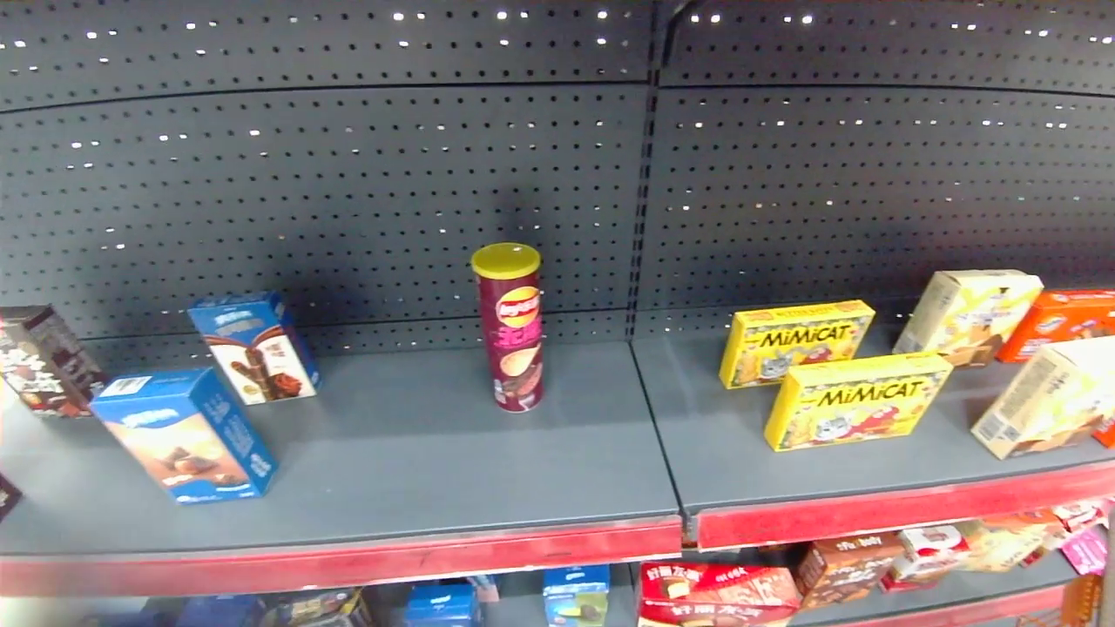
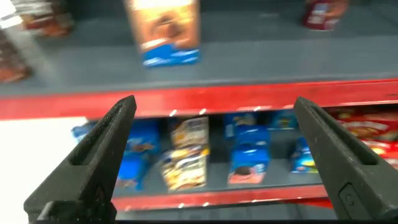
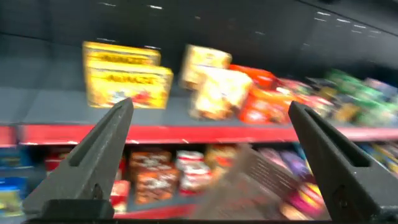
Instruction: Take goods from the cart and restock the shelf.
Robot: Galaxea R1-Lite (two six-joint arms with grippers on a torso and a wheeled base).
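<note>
Shelf (image 1: 409, 453) was thinly stocked, with a broad bare stretch in its middle. A can (image 1: 508, 326) stood upright there, toward the back panel. To the left, a blue box (image 1: 187, 435) sat near the front edge, with a second blue box (image 1: 257, 348) behind it, both turned askew. To the right, two yellow boxes (image 1: 854, 401) lay one before the other, with pale boxes (image 1: 1037, 401) beyond them.

The left gripper (image 2: 214, 102) and the right gripper (image 3: 211, 104) both faced the shelf from in front of it. Their jaws were spread wide and held nothing, so no goods were in hand yet. A grey wire shape (image 3: 249, 180) low before the right gripper might have been the cart, but it was too blurred to tell.

The can looked the likeliest casualty: tall and narrow, it would probably topple if an arm brushed it while setting goods beside it. The blue box near the front could be pushed off by a low approach. The red lip (image 1: 348, 557) could catch a gripper or its load coming in too low. Wide jaws would also sweep neighbouring boxes if not narrowed before entering the gaps.
</note>
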